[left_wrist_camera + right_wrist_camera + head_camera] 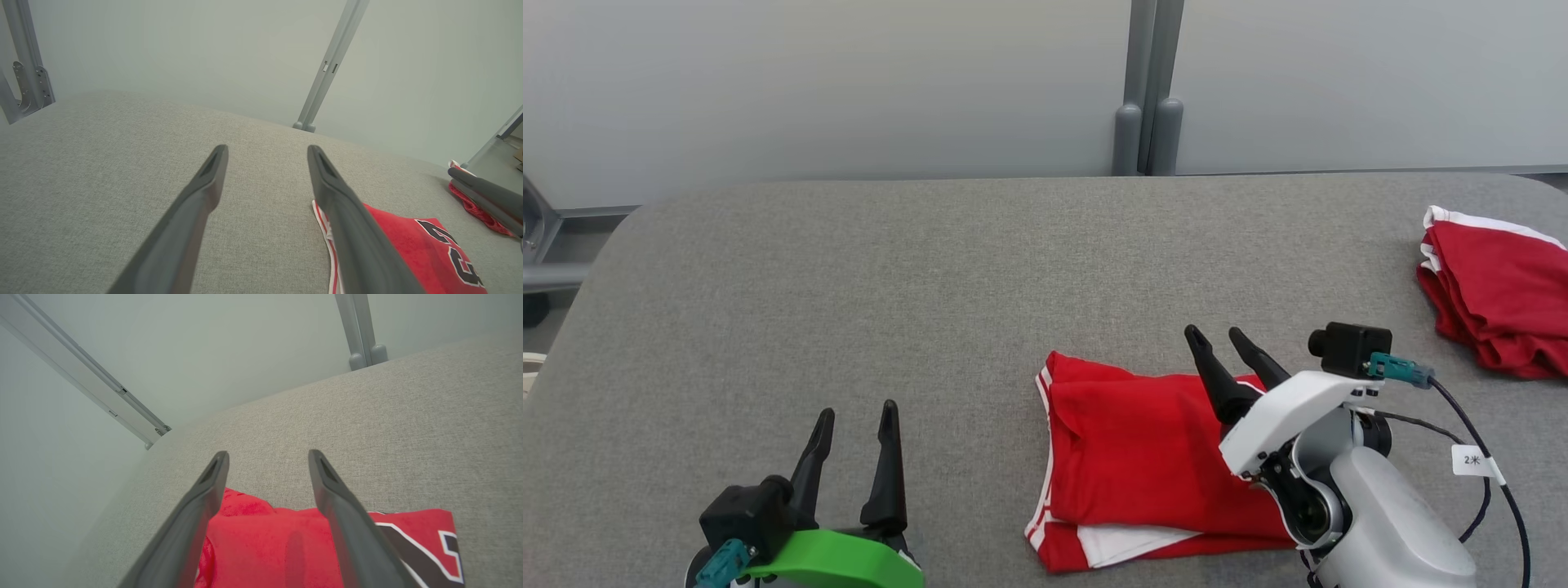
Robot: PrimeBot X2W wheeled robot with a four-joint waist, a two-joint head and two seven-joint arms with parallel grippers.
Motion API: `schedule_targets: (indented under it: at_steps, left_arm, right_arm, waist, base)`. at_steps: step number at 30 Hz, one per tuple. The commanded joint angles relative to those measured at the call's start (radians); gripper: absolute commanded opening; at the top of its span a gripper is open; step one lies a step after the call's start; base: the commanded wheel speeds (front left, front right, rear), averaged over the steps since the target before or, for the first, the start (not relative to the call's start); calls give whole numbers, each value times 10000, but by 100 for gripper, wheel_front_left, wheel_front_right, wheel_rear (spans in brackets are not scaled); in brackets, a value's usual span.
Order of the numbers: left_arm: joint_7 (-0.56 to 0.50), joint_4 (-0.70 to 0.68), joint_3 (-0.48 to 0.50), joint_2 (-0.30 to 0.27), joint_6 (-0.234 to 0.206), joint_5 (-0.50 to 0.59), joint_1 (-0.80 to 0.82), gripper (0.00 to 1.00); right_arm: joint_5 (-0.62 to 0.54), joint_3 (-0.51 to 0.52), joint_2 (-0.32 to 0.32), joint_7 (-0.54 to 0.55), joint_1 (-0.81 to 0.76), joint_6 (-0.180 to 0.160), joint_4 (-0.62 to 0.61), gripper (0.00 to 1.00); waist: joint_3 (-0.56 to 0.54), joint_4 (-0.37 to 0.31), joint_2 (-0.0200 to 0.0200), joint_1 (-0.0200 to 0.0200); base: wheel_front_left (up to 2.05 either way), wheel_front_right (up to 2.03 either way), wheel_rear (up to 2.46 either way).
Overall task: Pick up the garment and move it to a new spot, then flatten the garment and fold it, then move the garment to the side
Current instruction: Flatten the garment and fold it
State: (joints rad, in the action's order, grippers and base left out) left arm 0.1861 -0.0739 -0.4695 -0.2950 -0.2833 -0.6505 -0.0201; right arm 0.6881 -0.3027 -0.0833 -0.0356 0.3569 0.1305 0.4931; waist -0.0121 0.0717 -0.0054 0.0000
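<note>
Head view shows the folded red jersey lying on the grey surface beneath the right tool, whose fingers are spread and hold nothing, the left tool likewise spread well apart; risk: a one-sided pinch when shifting it aside could drag the folds open.

Left gripper: lower left of the head view; two dark fingers spread apart, tips pointing away from the robot, holding nothing.
Left wrist: green cover, with a black camera block at its left.
Right gripper: jaws apart and empty; fingers slant up and leftward.
Right wrist: white housing carrying a black camera.
Right forearm: pale grey, rising from the lower right edge.
</note>
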Motion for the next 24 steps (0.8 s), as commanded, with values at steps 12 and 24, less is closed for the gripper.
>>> schedule_targets:
  at_steps: [12,24]
  left_arm:
    - [-21,91,-71,-60,17,-48,11,100]
    - [-163,-76,-94,-278,-113,17,-119,100]
  right_arm:
    - [-1514,40,92,-2,-1191,3,-1129,37]
    - [-1840,-621,218,-352,-1415,3,174,0]
  waist:
    - [-3,78,54,0]
    - [-104,1123,54,0]
  base:
    - [0,0,0]
    - [0,0,0]
